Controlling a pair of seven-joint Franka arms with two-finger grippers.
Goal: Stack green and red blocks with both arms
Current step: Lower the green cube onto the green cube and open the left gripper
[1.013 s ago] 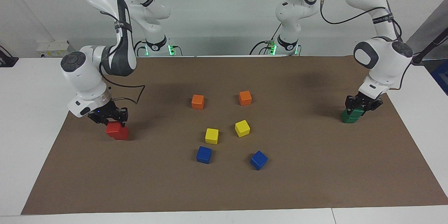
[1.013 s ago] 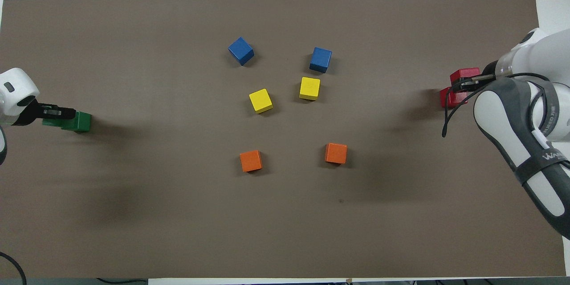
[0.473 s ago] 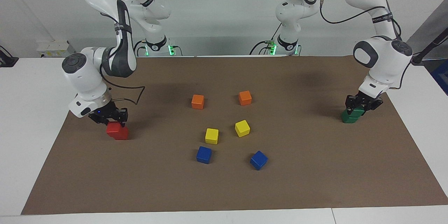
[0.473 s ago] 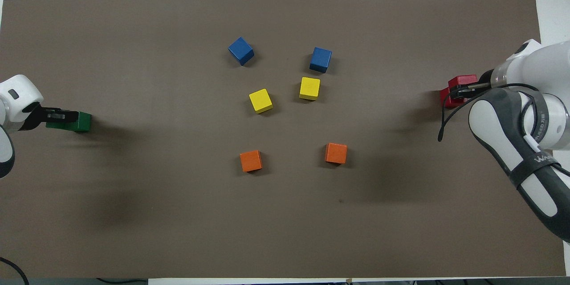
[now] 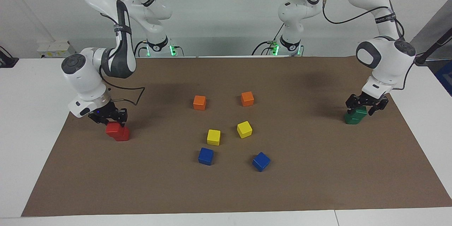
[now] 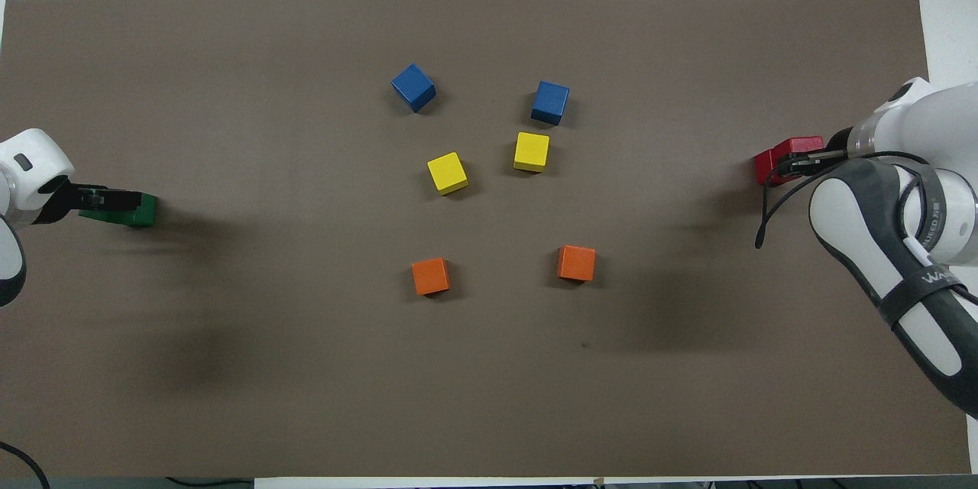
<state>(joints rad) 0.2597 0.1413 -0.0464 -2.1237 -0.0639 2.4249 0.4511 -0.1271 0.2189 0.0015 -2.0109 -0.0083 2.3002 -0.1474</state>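
Toward the left arm's end of the counter [image 5: 420, 120], at about 3 o'clock on the brown mat [image 5: 317, 169] in the facing view, we see the upper green block [image 5: 360, 112] seated on the lower green block [image 5: 351, 120]. The left pincer [image 5: 361, 110] stands open just over it, one jaw to each side and nothing in its grasp. We judge this stack to be at the release step; the next move calls for a straight lift clear of the pair without nudging it.

At about 9 o'clock, toward the right arm's end, the right pincer [image 5: 112, 122] is closed on the upper red block [image 5: 112, 128]. This block sits about square over the lower red block [image 5: 123, 135]. We judge the red placement unfinished. It calls for opening the pincer to let go of the held block.

Orange cubes [image 5: 199, 102], yellow cubes [image 5: 213, 137] and blue cubes [image 5: 206, 156] lie near the mat's centre, well apart from both stacks.

We cannot tell whether the open jaws touch the green block's sides, nor whether the upper red block bears on the lower one or hangs just above it. From overhead, each pincer covers part of its stack, so the blocks of a pair are hard to tell apart, and both arms are cut off by the frame.
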